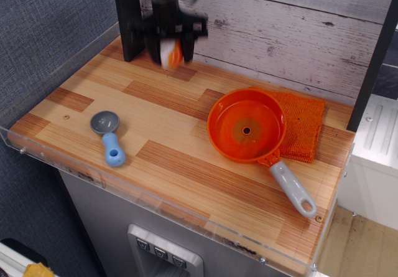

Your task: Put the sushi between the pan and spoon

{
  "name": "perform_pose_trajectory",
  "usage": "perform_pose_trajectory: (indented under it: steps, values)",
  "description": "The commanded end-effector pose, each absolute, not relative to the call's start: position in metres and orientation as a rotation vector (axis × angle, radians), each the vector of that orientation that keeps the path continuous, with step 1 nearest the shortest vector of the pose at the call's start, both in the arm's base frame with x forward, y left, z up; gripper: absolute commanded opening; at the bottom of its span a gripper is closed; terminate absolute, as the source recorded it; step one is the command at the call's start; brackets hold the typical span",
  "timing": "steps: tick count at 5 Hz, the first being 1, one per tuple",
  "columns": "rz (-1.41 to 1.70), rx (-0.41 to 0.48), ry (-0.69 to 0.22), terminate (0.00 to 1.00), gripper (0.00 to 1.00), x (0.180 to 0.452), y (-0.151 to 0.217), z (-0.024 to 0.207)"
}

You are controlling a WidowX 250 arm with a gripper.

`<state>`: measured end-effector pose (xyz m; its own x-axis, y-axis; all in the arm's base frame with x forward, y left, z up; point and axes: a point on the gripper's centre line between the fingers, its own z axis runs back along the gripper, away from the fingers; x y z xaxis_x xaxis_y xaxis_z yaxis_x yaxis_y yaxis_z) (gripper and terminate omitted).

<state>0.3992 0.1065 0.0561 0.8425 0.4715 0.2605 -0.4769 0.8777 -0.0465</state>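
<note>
My black gripper [170, 53] hangs at the back left of the wooden table and is shut on the sushi [170, 54], a small white and orange piece held above the tabletop. The image there is blurred by motion. The orange pan [246, 125] with its grey handle sits right of centre, partly on the cloth. The spoon [107, 135], with a dark grey bowl and a light blue handle, lies at the front left. A bare stretch of wood lies between the spoon and the pan.
An orange woven cloth [305, 122] lies under the pan's right side. A black post [127, 17] stands just left of the gripper. A whitewashed plank wall [292, 34] backs the table. A clear acrylic rim [155, 205] runs along the front and left edges.
</note>
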Motion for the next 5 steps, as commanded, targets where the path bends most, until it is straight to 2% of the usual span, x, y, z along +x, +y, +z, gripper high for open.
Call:
perform_pose_trajectory:
  steps: [1, 3, 5]
  values:
    - [0.392, 0.0, -0.422, 0.0, 0.0, 0.387, 0.085, 0.137]
    - [0.301, -0.02, -0.358, 0.0, 0.0, 0.343, 0.049, 0.142]
    - [0.192, -0.027, -0.314, 0.0, 0.0, 0.313, 0.026, 0.131]
